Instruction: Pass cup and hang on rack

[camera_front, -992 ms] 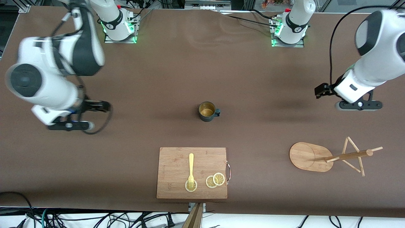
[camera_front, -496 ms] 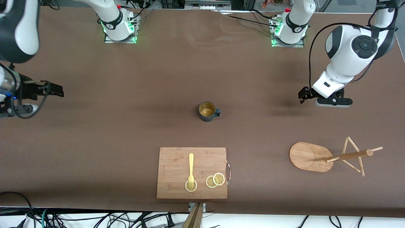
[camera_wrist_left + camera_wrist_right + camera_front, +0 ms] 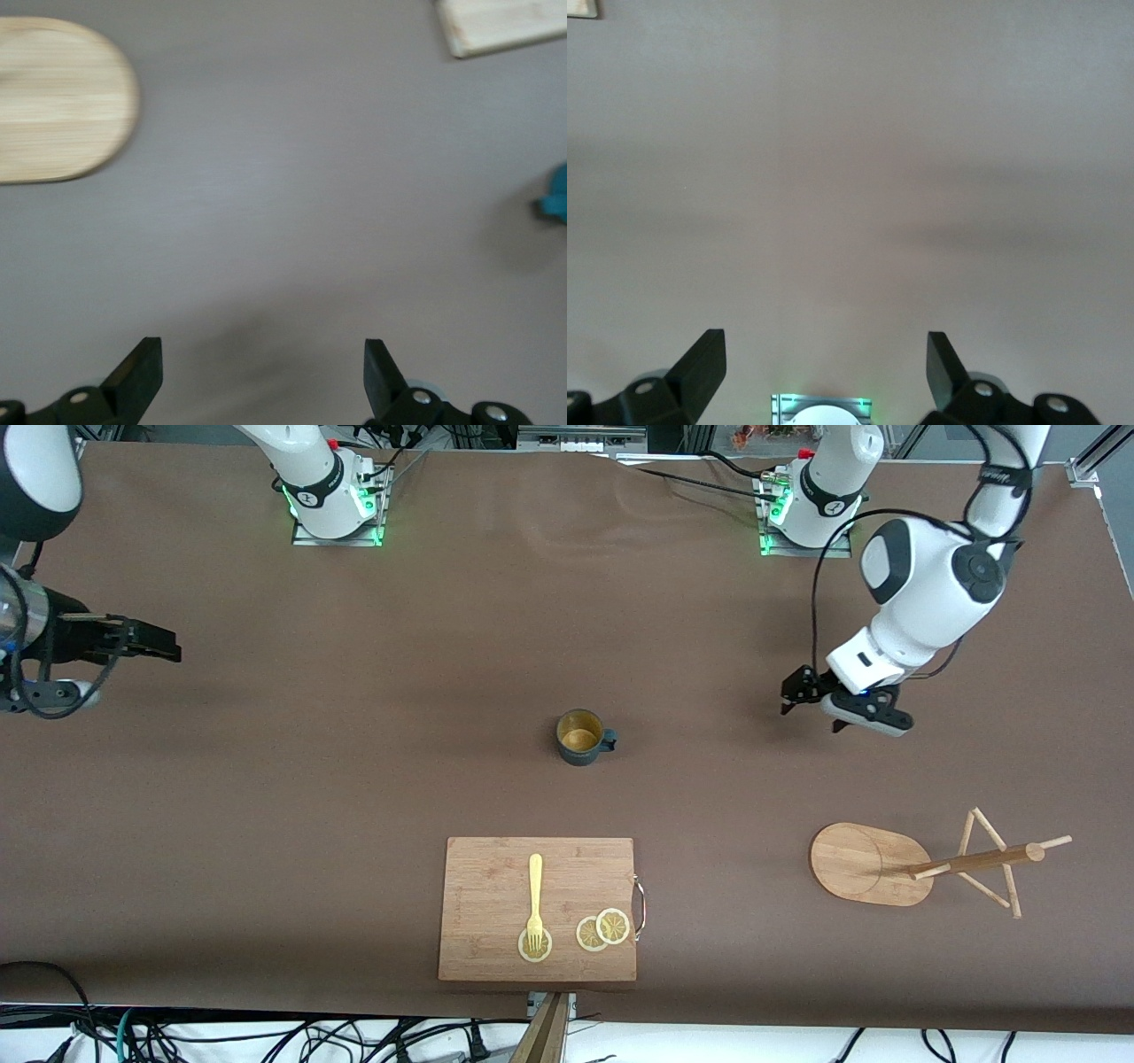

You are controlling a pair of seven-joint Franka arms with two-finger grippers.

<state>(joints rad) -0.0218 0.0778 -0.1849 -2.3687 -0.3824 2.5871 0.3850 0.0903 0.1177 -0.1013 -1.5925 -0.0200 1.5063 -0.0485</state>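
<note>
The cup (image 3: 582, 737), a dark teal mug with a tan inside, stands upright mid-table with its handle toward the left arm's end. Just its teal edge (image 3: 556, 199) shows in the left wrist view. The rack (image 3: 868, 864) stands nearer the front camera at the left arm's end, and its oval base (image 3: 62, 97) also shows in the left wrist view. My left gripper (image 3: 824, 713) (image 3: 260, 372) is open and empty over bare table between the cup and that end. Open and empty too, my right gripper (image 3: 62, 693) (image 3: 824, 367) hangs over bare table at the right arm's end.
A bamboo cutting board (image 3: 496, 868) lies nearer the front camera than the cup. It carries a yellow fork (image 3: 535, 899) and lemon slices (image 3: 603, 930). A corner of the board (image 3: 505, 22) shows in the left wrist view. The right arm's base (image 3: 822, 409) shows between my right fingers.
The left arm has swung in from the table's end toward the cup. The right arm has pulled away toward its end's edge. The cup and the rack have not moved.
</note>
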